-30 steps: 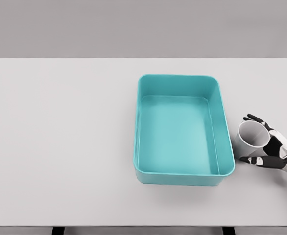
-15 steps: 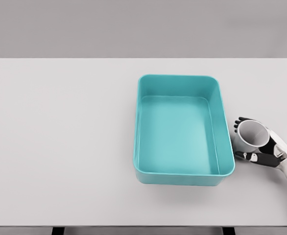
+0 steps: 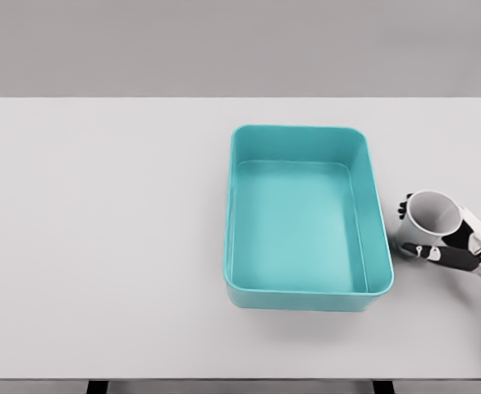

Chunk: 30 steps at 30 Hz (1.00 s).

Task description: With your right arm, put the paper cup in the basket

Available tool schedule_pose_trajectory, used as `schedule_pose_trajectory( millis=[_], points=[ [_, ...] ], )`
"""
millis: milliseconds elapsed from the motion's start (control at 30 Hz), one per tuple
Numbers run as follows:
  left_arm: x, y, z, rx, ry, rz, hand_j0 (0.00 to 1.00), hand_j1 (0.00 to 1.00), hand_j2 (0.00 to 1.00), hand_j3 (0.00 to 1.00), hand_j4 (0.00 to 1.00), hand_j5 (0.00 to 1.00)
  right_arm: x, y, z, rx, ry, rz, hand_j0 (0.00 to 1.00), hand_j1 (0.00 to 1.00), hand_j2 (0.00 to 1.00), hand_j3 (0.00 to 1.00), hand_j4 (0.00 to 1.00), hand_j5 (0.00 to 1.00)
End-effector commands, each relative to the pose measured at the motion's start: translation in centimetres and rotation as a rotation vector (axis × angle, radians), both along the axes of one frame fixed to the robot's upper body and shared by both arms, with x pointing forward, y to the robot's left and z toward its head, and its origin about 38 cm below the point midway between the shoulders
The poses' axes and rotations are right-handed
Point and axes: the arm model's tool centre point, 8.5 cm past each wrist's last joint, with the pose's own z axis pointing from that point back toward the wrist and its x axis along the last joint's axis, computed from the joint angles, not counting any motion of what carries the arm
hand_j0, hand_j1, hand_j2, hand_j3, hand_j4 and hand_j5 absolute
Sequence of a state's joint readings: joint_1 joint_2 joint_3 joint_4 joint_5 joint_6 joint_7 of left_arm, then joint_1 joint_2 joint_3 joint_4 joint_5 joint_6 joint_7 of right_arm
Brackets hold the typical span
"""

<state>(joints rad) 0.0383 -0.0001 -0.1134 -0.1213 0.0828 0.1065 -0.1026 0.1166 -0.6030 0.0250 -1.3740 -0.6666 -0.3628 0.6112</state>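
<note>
So the right hand (image 3: 446, 242) is wrapped around the paper cup (image 3: 431, 217), coming in from the lower right edge of the head view, with dark fingertips (image 3: 406, 205) curling around the cup's far-left side and the thumb (image 3: 425, 252) lying across the near side under the rim. The cup is white, its open mouth tipped up toward the camera so you can see down inside it, and it sits just to the right of the basket (image 3: 372, 172), outside it, close to the right wall about level with the basket's lower half. I honestly can't tell if the cup's base is on the table (image 3: 101, 230) or lifted slightly off it, since the hand and the cup's own body hide the bottom. The basket itself is a teal rectangular tub with rounded corners, long side running away from the camera, sitting a bit right of the table's middle, and you can see its bare floor. The table is a plain pale grey surface that fills most of the view, with a grey wall behind it. Only the white wrist and a short bit of forearm show at the frame's right edge.
</note>
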Motion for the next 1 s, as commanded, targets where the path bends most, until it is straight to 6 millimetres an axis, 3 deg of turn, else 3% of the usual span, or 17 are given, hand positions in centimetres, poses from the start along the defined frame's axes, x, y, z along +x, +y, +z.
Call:
schedule_pose_trajectory(
  millis=[0,67,533,833,967],
  points=[
    [0.0,0.0,0.0,0.0,0.0,0.0,1.0,1.0,1.0,1.0,1.0,1.0,0.1,-0.3,0.5,0.004,-0.015,-0.009,0.64,0.64,0.64,0.64,0.64,0.64],
    [0.0,0.0,0.0,0.0,0.0,0.0,1.0,1.0,1.0,1.0,1.0,1.0,0.4,-0.4,2.2,0.003,-0.063,-0.006,0.63,0.63,0.63,0.63,0.63,0.63],
    [0.0,0.0,0.0,0.0,0.0,0.0,1.0,1.0,1.0,1.0,1.0,1.0,2.6,1.4,7.9,-0.036,-0.23,0.058,0.63,0.63,0.63,0.63,0.63,0.63],
    [0.0,0.0,0.0,0.0,0.0,0.0,1.0,1.0,1.0,1.0,1.0,1.0,3.7,4.0,11.0,-0.086,-0.332,0.134,0.63,0.63,0.63,0.63,0.63,0.63],
    [0.0,0.0,0.0,0.0,0.0,0.0,1.0,1.0,1.0,1.0,1.0,1.0,5.3,6.1,12.1,-0.107,-0.366,0.193,0.63,0.63,0.63,0.63,0.63,0.63]
  ],
)
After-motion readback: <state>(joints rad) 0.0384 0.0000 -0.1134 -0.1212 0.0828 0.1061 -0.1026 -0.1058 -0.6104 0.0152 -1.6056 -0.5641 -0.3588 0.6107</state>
